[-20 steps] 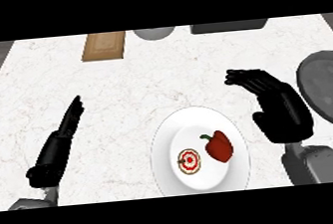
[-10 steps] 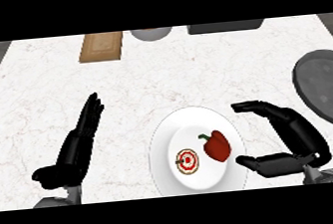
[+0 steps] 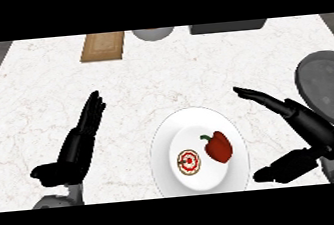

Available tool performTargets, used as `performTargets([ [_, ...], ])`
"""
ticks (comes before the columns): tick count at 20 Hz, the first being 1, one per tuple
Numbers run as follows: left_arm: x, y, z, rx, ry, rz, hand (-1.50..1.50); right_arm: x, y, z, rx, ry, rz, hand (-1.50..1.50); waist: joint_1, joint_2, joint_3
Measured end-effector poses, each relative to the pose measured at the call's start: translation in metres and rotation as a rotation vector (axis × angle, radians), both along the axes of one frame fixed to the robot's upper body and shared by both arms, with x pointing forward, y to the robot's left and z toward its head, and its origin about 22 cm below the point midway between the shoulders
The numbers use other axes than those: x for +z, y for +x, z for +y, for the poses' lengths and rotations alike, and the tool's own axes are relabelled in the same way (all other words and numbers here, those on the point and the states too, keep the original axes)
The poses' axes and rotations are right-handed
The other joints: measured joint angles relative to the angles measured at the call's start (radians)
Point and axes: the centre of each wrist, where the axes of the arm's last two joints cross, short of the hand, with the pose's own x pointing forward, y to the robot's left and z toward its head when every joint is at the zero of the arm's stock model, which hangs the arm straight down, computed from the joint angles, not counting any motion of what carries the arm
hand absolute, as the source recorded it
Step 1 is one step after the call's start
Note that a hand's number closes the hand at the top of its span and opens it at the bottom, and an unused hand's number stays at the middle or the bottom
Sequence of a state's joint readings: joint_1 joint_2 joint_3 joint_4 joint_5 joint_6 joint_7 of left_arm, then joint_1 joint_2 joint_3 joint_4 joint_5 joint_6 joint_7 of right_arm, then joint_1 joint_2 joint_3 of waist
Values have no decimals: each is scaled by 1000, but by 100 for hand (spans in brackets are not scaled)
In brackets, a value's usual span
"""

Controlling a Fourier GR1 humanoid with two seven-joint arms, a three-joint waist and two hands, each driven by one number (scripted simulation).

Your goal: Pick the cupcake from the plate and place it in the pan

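A: What do you have on the head view?

B: I see the right hand (image 3: 304, 122) in the lower right of the frame, just right of the white plate (image 3: 173, 134). Its fingers (image 3: 261, 97) stretch straight toward the upper left, and the thumb (image 3: 282, 168) juts left near the bottom edge. Fingers and thumb are spread wide apart, holding nothing.

A: And the cupcake?

B: The cupcake (image 3: 189, 162) sits on the plate, lower centre, left of a red bell pepper (image 3: 218, 147). I see a gap between it and the hand.

A: The pan?

B: The dark grey pan (image 3: 329, 87) lies at the right edge, partly behind my right forearm.

A: Left side?

B: The left hand (image 3: 80, 139) rests on the tabletop (image 3: 42, 90) at lower left, fingers straight and together, pointing up the frame, well apart from the plate.

A: Anything else?

B: A wooden board (image 3: 103, 46) at the upper left.
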State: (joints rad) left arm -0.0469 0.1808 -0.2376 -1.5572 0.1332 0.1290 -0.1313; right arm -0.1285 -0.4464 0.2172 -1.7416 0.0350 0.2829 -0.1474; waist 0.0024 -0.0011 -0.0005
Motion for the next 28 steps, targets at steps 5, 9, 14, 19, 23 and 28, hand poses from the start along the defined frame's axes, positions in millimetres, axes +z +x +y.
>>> performTargets([
  [5, -3, 2, 2, -1, -6, 5, 0, 16, 9, 36, 53, -198, 27, -150, 6, 1, -1],
  [9, -3, 2, -2, -7, -3, 1, 0, 20, 10, 64, 112, -400, 48, -150, 9, 0, -1],
  [14, 1, 1, -6, -5, -4, 7, 0, 7, 6, 103, 179, -616, 58, -150, 11, 1, 0],
  [19, 2, -3, -6, 1, -1, 6, 0, -14, 5, 126, 196, -743, 63, -150, 6, 1, 0],
  [23, 3, 4, -6, 7, -4, 4, 0, -24, -1, 135, 198, -777, 81, -150, 1, 1, 0],
  [28, 3, 0, -7, 6, -7, 4, 0, -38, -11, 142, 190, -795, 96, -150, 0, 1, 0],
])
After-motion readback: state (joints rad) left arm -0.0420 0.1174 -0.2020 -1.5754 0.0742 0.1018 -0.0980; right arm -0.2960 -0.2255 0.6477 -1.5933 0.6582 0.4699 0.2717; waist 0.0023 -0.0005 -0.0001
